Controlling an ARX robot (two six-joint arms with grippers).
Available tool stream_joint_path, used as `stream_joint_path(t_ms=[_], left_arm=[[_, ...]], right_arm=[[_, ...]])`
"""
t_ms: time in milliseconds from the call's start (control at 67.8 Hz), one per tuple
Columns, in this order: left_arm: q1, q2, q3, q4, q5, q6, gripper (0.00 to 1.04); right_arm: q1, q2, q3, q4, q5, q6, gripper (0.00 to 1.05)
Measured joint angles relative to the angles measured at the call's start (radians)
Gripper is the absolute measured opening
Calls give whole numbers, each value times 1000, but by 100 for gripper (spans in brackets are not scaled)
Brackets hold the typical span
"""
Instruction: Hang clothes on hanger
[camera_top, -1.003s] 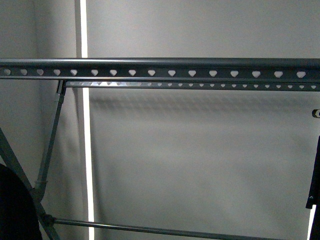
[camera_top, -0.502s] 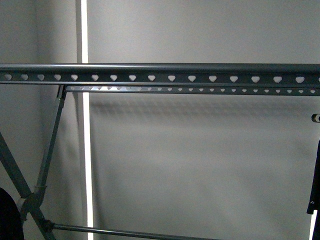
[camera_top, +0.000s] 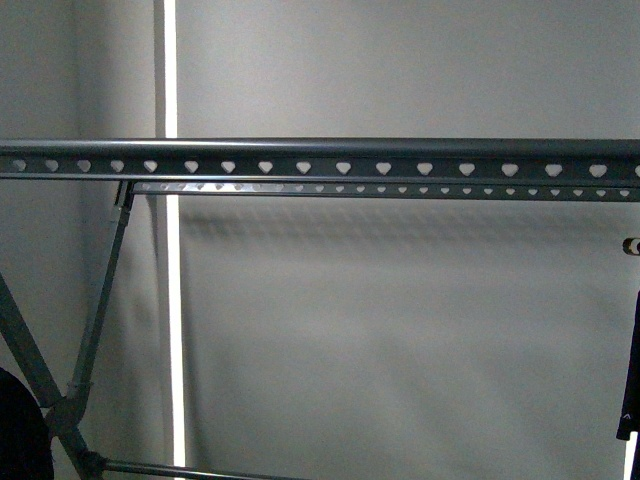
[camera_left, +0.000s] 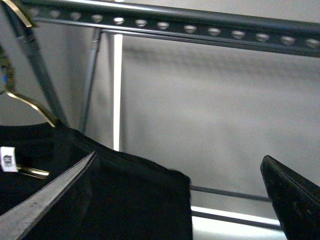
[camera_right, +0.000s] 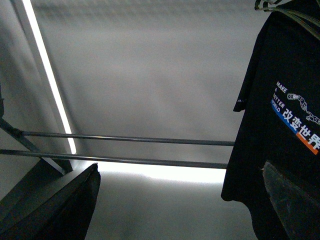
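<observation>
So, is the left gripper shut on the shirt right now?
No, the left gripper is open, its jaws wide apart, and the black T-shirt is not pinched between them.

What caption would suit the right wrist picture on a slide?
Open right gripper facing a black T-shirt hanging beside the rack's lower bars.

Spread wide at both grippers.
Parted far on the left gripper (camera_left: 178, 156), likewise on the right gripper (camera_right: 180, 166) (only the two fingers (camera_left: 45, 200) of each showing in the wrist views); clamped on nothing.
</observation>
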Motion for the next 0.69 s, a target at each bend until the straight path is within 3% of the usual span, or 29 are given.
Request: stream_joint_path(t_ms=[177, 325, 694], left_arm=[[46, 360, 262, -172, -114, -355, 98], [38, 479, 426, -275, -204, -610, 98], [5, 653, 595, -344, -282, -724, 98]], right_arm=[[0, 0, 0, 0, 0, 0, 97], [0, 0, 0, 0, -1, 0, 97], [0, 0, 0, 0, -1, 0, 97]])
